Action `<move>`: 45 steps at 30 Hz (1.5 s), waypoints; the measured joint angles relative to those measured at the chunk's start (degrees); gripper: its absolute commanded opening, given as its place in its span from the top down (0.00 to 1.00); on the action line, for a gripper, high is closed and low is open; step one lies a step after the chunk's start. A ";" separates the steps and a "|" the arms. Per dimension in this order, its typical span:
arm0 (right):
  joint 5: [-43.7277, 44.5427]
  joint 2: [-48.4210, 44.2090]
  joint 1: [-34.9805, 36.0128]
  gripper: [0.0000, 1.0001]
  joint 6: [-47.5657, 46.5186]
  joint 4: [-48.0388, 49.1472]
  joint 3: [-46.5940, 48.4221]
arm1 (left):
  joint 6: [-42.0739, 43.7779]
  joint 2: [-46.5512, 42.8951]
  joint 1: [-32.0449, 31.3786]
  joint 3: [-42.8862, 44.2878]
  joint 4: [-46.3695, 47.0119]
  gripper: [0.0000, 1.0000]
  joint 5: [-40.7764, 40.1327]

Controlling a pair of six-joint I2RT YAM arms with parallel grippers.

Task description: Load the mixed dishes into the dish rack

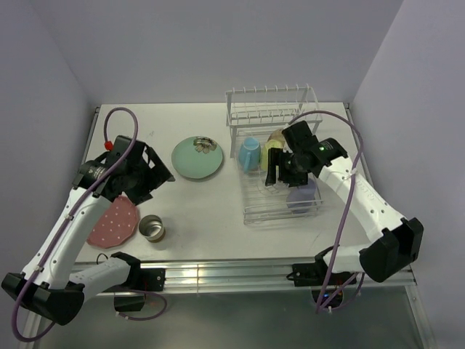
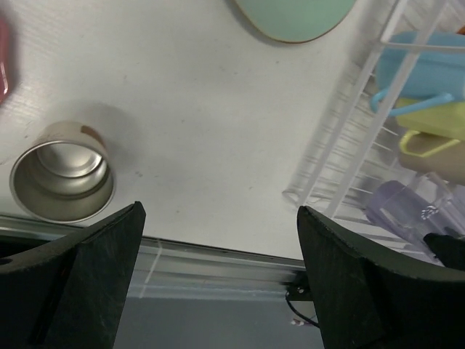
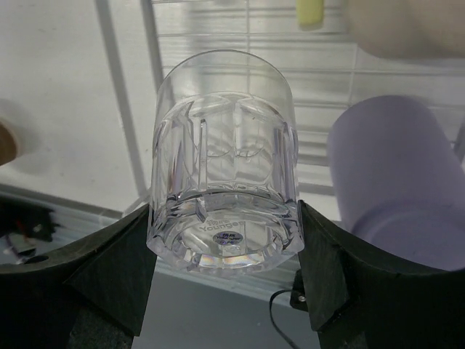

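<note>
Bare table (image 1: 207, 200) lies open between the mint-green plate (image 1: 197, 158), small steel cup (image 1: 152, 227) and dish rack (image 1: 270, 92). In the rack's lower basket the blue cup (image 1: 249, 153), yellow cup (image 1: 273, 151) and lavender cup (image 1: 300, 198) fill the far and right parts, the right hand (image 1: 273, 176) with the clear glass (image 3: 225, 160) the middle; its near-left corner is free.

mint-green plate (image 1: 197, 158): on table (image 1: 207, 200) | steel cup (image 1: 152, 227): beside pink plate (image 1: 114, 222)

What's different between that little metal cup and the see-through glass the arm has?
The steel cup is opaque, shiny metal; the clear glass is see-through with faceted walls. The steel cup stands upright on the table, outside the dish rack; the clear glass is over the rack's basket. Nothing holds the steel cup, while the right gripper clamps the clear glass. Both are round, empty drinking vessels.
</note>
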 measured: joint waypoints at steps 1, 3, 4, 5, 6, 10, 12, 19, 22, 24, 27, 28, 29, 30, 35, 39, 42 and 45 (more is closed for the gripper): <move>1.03 0.87 0.00 1.00 -0.28 0.07 -0.15 | -0.07 -0.17 0.00 -0.61 -0.52 0.09 -0.28; 2.40 2.60 0.04 1.00 -0.66 0.28 -0.31 | -0.13 -0.26 0.00 -1.53 -1.25 0.09 -0.74; 2.95 3.72 0.07 1.00 -0.85 0.35 -0.37 | -0.13 -0.26 0.00 -1.90 -1.62 0.09 -0.90; 3.65 4.98 0.24 1.00 -1.03 0.35 -0.39 | -0.13 -0.24 0.00 -2.36 -1.97 0.09 -1.07; 4.57 6.10 0.46 1.00 -1.20 0.44 -0.42 | -0.13 -0.24 0.00 -2.67 -2.29 0.09 -1.20; 7.74 10.19 1.88 1.00 -1.46 0.79 -0.48 | -0.22 0.09 0.00 -4.11 -3.02 0.08 -1.18; 9.07 11.65 2.56 0.99 -1.46 0.83 -0.55 | -0.37 0.11 0.00 -5.20 -3.02 0.07 -1.09; 12.39 13.31 4.02 0.80 -1.46 1.86 -1.77 | -1.22 0.09 0.00 -11.74 -1.64 0.06 -0.04; 13.09 13.70 4.35 0.51 -1.46 2.23 -1.81 | -2.19 0.02 0.00 -14.71 -0.90 0.05 0.76; 13.22 13.70 4.66 0.26 -1.46 2.25 -1.81 | -2.64 0.02 0.00 -15.89 -0.61 0.05 1.09; 13.29 13.70 5.35 0.03 -1.18 2.45 -1.81 | -3.45 0.09 0.00 -16.63 -0.39 0.04 1.42; 13.25 13.70 5.75 0.02 -1.33 2.60 -1.81 | -3.67 0.11 0.00 -16.74 -0.28 0.03 1.42; 13.22 13.70 6.21 0.01 -1.40 2.78 -1.81 | -3.80 0.13 0.00 -16.90 -0.11 0.02 1.42; 13.25 13.70 6.60 0.01 -1.44 2.84 -1.79 | -3.89 0.13 0.00 -17.07 0.11 0.01 1.40; 12.92 12.76 8.09 0.00 -1.42 2.75 -1.62 | -4.70 0.42 0.02 -18.40 1.18 0.01 1.40; 12.79 9.88 8.81 0.00 -1.38 1.68 0.33 | -5.05 1.20 0.44 -19.34 2.03 0.01 1.40; 12.48 6.56 8.96 0.00 -1.25 0.17 3.30 | -5.33 1.92 1.03 -20.00 3.17 0.01 1.36; 11.78 1.95 8.98 0.00 -0.87 -1.90 8.31 | -5.35 2.32 2.05 -21.14 4.83 0.02 1.42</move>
